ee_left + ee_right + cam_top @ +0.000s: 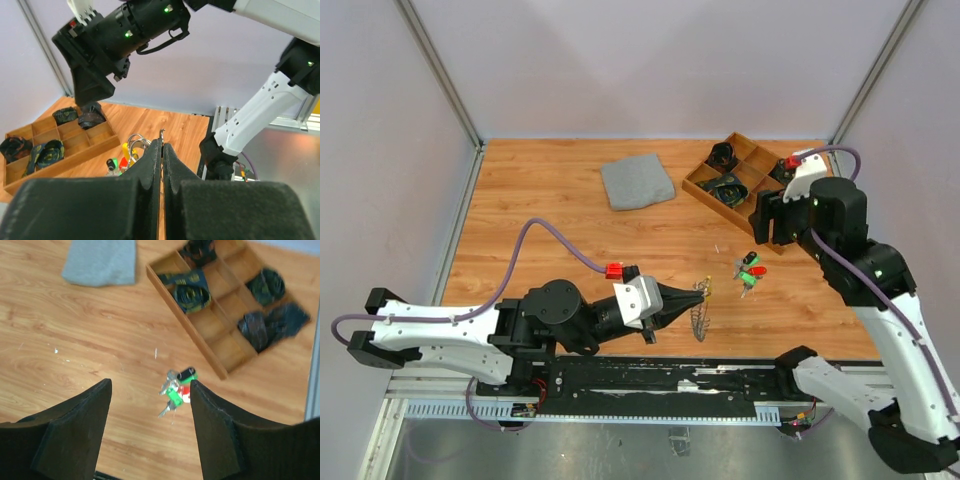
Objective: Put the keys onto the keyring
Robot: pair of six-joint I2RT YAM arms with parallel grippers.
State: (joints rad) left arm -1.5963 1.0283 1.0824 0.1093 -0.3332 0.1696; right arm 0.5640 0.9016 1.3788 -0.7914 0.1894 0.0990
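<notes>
Centrally, near the front edge of the desk (550, 220), we see the left gripper (698, 294) raised high and pointing right. Its fingers are pressed together on a thin wire of the keyring (700, 315). In the left wrist view a silvery hooked end stands up from between the closed tips. The rest of the loop hangs down below the tips, and a small yellow bit shows beside it (too small for us to say whether it is threaded on).

To the right of the keyring, and apart from it, the keys (750, 270) lie loose in a small cluster. We make out green, red and black heads with silvery blades.

The right gripper (150, 383) hangs above this cluster with its fingers spread wide and nothing between them.

Behind the keys we note a wooden tray (185, 322) whose compartments hold dark rolled items. A folded grey cloth (637, 182) lies at the far middle of the desk, left of the tray.
</notes>
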